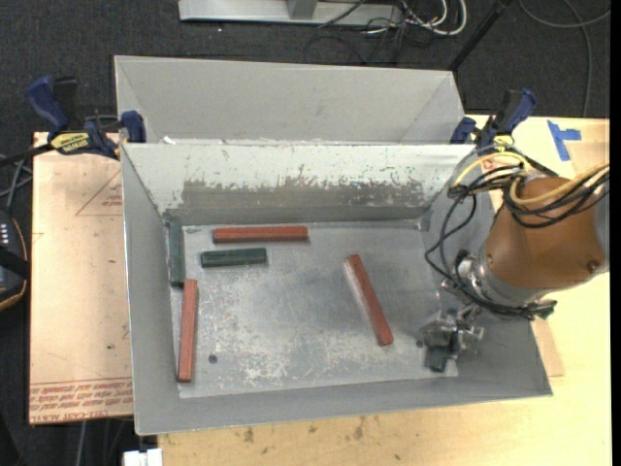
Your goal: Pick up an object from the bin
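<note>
You had no text you could read here. Red print ran along the near edge of the brown cardboard sheet [78,289] left of the grey metal bin [291,95], too small for you to make out.

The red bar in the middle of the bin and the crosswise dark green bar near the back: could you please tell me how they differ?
The red bar is longer than the dark green bar. The red bar lies slanted; the dark green bar runs parallel to the back wall. The red bar is nearer the gripper than the dark green bar. Both are slim sticks lying flat.
</note>
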Controlling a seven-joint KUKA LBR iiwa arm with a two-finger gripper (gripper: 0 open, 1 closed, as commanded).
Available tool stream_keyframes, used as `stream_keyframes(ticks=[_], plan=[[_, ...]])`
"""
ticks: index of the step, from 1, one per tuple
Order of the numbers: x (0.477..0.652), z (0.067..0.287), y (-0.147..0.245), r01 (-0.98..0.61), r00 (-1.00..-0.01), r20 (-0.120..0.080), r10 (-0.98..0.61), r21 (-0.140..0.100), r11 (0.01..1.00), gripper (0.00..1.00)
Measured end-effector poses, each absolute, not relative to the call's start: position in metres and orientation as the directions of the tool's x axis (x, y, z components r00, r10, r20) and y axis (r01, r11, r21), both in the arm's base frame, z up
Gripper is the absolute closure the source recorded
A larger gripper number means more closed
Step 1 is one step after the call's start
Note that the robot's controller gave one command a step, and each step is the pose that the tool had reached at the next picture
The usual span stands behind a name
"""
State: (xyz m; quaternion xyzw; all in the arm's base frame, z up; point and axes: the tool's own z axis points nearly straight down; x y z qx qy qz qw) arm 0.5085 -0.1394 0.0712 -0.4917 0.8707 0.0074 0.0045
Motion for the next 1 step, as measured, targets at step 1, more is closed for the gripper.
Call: stream_keyframes(ticks=[1], plan=[[0.5042,0.2543,-0.1340,-0.853,-0.522,-0.004,-0.853,-0.008,0.522,1.00]])
